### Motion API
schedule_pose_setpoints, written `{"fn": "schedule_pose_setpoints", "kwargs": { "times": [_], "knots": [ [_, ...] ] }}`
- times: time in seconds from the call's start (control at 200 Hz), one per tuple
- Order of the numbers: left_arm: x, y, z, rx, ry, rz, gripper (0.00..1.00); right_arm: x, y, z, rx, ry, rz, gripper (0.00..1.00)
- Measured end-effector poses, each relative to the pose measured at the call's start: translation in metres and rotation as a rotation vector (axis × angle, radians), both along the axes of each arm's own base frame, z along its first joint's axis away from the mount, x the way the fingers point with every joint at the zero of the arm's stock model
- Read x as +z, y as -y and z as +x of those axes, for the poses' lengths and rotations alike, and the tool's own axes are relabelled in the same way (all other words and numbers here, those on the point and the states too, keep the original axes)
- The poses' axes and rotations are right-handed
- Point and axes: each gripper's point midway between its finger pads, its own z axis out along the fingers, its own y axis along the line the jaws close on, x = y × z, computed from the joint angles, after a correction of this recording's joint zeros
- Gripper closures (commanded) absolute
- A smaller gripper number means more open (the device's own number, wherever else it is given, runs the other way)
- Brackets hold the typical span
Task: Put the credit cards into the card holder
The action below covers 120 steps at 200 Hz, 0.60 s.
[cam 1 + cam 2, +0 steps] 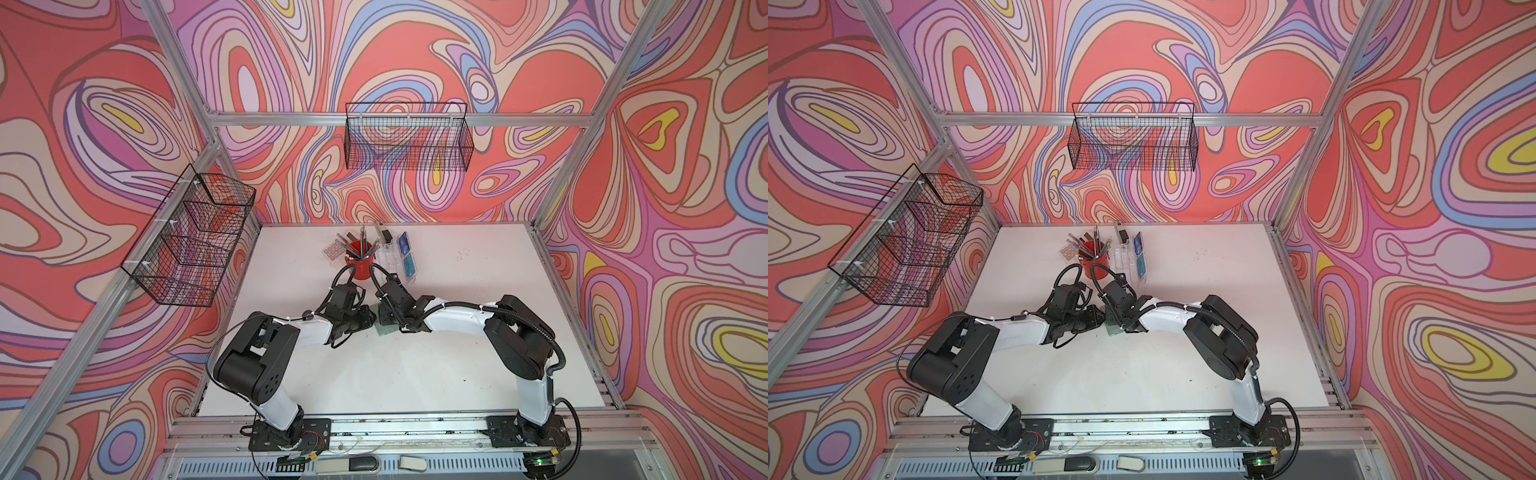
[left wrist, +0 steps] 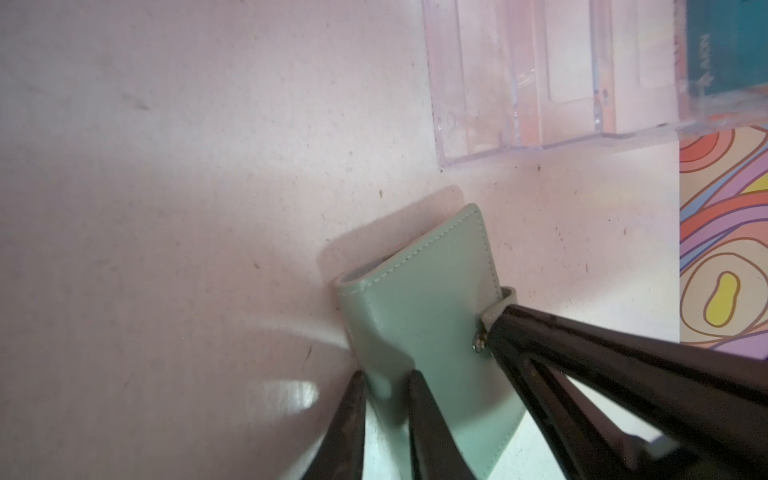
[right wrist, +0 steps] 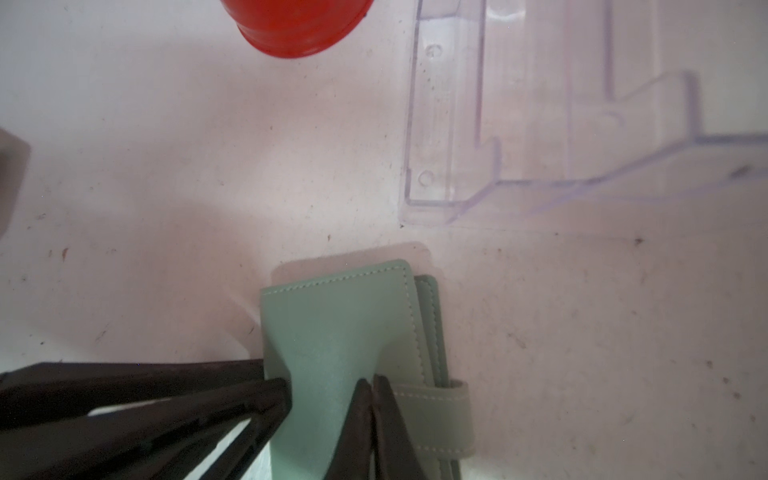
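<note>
Card holder point(image 3: 332, 324) edge near acrylic stand point(image 3: 449, 124)

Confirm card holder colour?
The card holder is sage green, pale stitching; clearest in right wrist view.

Left arm point(image 1: 266, 357) and right arm point(image 1: 519, 332): white link shells, black joint housings, black base plates point(image 1: 291, 432). Ribbed black cable conduit point(image 1: 561, 353), white cable ties. Left gripper point(image 2: 386, 376): dark, tapered fingers.

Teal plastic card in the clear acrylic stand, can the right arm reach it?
Probably not: the right gripper is shut on the sage-green leather card holder, though nothing blocks the teal card.
</note>
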Motion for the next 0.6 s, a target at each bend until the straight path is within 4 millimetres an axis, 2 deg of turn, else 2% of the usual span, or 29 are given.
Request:
{"fn": "schedule_pose_setpoints", "kwargs": {
  "times": [0.601],
  "knots": [
    [-0.0003,-0.0001,-0.0003,0.001,-0.002,0.000,0.79,-0.0028,0.0009,-0.0003,-0.044,0.036,0.095,1.00]
  ]
}}
